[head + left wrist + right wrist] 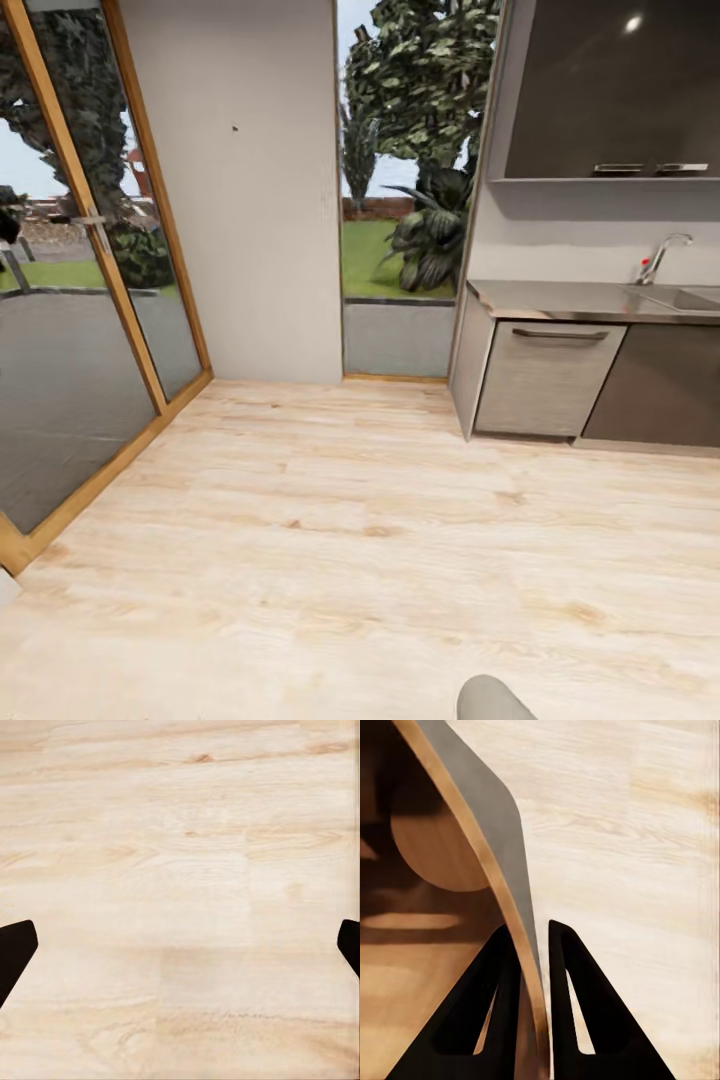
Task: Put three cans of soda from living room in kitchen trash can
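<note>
Kitchen (590,300) is facing me, no readable writing anywhere. Pale wood floor (360,540) is lying open up to the steel bench (560,298) edge. My right claw (534,945) is pinching the trash can (499,832) rim, brown inside showing. My left claw (180,949) is hanging spread wide over bare floor.

Our body: matte black tools, grey shell.
Right tool (534,1001) has black triangular fingers with cut-out slots; left tool (180,952) shows black fingertips (15,952); rounded grey part (492,698) low in head view.
</note>
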Robot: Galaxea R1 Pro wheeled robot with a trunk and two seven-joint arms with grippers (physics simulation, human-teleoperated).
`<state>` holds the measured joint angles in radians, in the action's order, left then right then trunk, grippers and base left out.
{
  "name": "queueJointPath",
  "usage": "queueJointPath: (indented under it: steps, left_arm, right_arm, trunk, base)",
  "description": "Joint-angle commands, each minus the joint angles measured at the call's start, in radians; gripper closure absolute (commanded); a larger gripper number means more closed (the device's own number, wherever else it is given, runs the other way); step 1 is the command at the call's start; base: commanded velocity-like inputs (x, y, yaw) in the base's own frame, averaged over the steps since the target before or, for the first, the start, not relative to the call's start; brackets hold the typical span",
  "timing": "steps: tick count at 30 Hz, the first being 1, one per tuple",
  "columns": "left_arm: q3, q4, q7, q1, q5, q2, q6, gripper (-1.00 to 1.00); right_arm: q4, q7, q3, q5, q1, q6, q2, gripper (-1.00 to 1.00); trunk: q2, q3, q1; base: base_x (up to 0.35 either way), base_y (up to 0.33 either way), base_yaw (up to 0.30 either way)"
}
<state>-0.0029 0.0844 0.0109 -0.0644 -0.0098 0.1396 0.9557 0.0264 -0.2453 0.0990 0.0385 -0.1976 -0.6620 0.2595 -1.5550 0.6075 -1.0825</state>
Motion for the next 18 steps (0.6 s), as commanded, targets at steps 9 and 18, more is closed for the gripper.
queueJointPath:
  steps: [9, 18]
  left_arm:
    - [0.0, 0.0, 0.0, 0.0, 0.0, 0.0, 0.0, -1.0]
    - [0.0, 0.0, 0.0, 0.0, 0.0, 0.0, 0.0, -1.0]
  right_arm:
    - [0.002, 0.006, 0.005, 0.002, 0.0, -0.002, -0.026, 1.0]
    - [0.003, 0.084, -0.001, 0.005, 0.0, -0.002, -0.041, 1.0]
  trunk:
    - [0.0, 0.0, 0.0]
    - [0.0, 0.0, 0.0]
  base:
    - [0.0, -0.29, 0.056]
    - [0.0, -0.288, 0.236]
